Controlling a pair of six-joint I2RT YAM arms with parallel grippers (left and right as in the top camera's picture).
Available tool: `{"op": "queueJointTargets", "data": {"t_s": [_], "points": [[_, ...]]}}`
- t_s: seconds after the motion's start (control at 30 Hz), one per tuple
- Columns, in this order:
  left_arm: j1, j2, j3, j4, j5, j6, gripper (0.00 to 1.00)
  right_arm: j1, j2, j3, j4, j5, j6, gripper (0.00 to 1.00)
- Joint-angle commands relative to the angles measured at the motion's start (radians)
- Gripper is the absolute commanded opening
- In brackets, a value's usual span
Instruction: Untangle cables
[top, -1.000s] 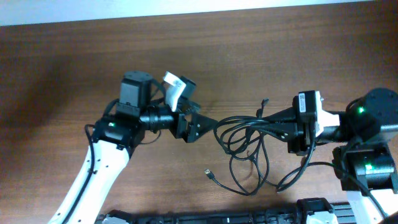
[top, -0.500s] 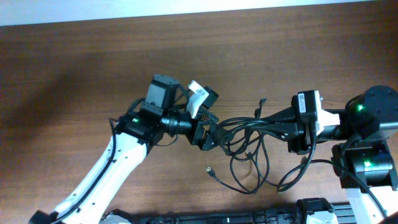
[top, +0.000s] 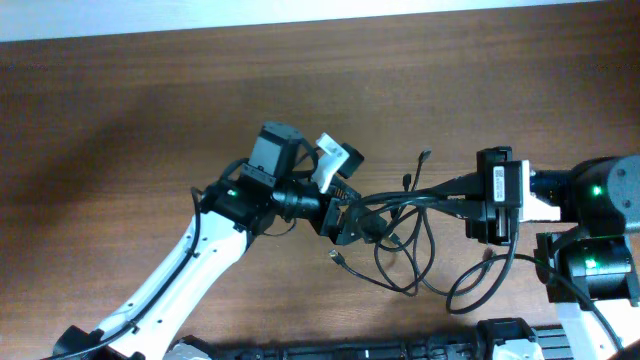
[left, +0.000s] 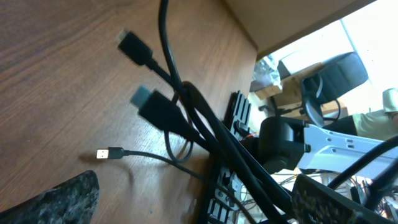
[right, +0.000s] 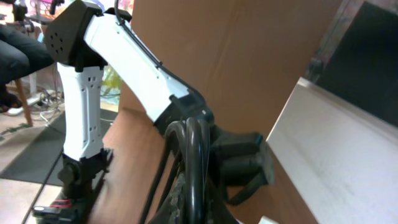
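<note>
black cables (top: 405, 215) run as one knotted bundle straight out of the right gripper (top: 468, 196), which is clenched on several strands where they bunch together. the right wrist view shows those strands leaving tight from between its pads.

over the last second the left gripper (top: 352, 216) has travelled across the wooden table (top: 150, 100) toward the right gripper. it now sits at the end of the bundle farthest from it. in the left wrist view its two fingers (left: 65, 199) stand well apart with thick strands passing between them, so it is released, straddling cable but not yet pinching anything. the right gripper has turned at the wrist and shifted slightly, and the hanging loops have shifted with it.

a small usb plug (top: 338, 258) hangs loose above the wood, across the bundle from the right gripper and near the left gripper.

judged from this, the approach is done and the grasp comes next. with one end anchored, closing on a single strand and drawing it away from the right gripper should open the knot. the risk is catching several strands at once, which would only tighten it.
</note>
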Motion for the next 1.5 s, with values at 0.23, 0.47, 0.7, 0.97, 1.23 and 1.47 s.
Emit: {"op": "queueJointTargets", "data": {"t_s": [0.23,0.47,0.7,0.97,1.23,1.47], "points": [[-0.031,0.015,0.016,-0.042,-0.249,-0.006,0.99,-0.003,-0.005,0.019,0.050,0.036,0.105,0.04],[-0.029,0.015,0.016,-0.262,-0.687,-0.005,0.99,-0.003,-0.005,0.019,0.051,0.060,0.137,0.04],[0.038,0.016,0.016,-0.385,-0.779,-0.005,0.99,-0.003,-0.005,0.019,0.051,0.070,0.150,0.04],[0.121,0.016,0.050,-0.341,-0.391,0.059,0.99,-0.004,0.002,0.019,-0.005,0.188,0.179,0.04],[0.121,0.012,0.076,-0.058,-0.011,0.034,0.99,-0.004,0.037,0.019,-0.053,0.578,0.409,0.04],[0.135,0.012,0.076,0.123,-0.027,-0.291,0.99,-0.004,0.041,0.019,-0.139,0.727,0.407,0.04]]}}
